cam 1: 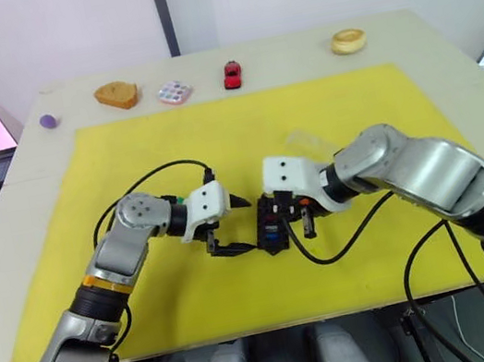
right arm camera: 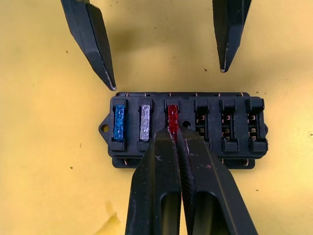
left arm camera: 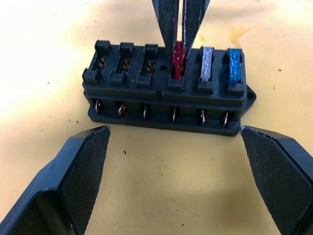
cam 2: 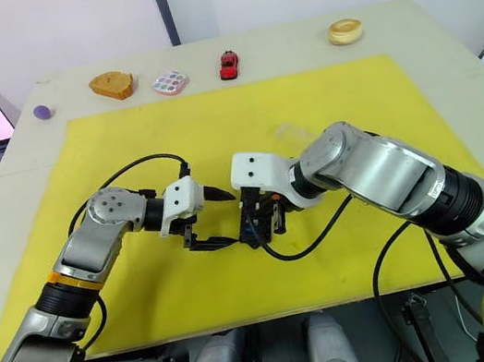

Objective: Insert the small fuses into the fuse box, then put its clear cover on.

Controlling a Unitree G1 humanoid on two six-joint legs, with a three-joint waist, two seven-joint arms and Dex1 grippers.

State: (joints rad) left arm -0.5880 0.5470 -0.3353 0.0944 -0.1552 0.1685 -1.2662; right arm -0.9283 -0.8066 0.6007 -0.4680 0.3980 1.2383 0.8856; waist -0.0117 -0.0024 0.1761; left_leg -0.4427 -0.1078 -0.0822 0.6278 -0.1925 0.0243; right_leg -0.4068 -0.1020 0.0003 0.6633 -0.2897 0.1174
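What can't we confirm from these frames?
- Red fuse: seating depth hidden by the right claw tips, both wrist views.
- Clear cover: faint against the yellow mat, outline unclear, head views.
- Fuse box: slots mostly blocked by right claw, head views.

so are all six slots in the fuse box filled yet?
No. The fuse box holds a blue fuse, a grey fuse and a red fuse under the right gripper; three slots show bare contacts.
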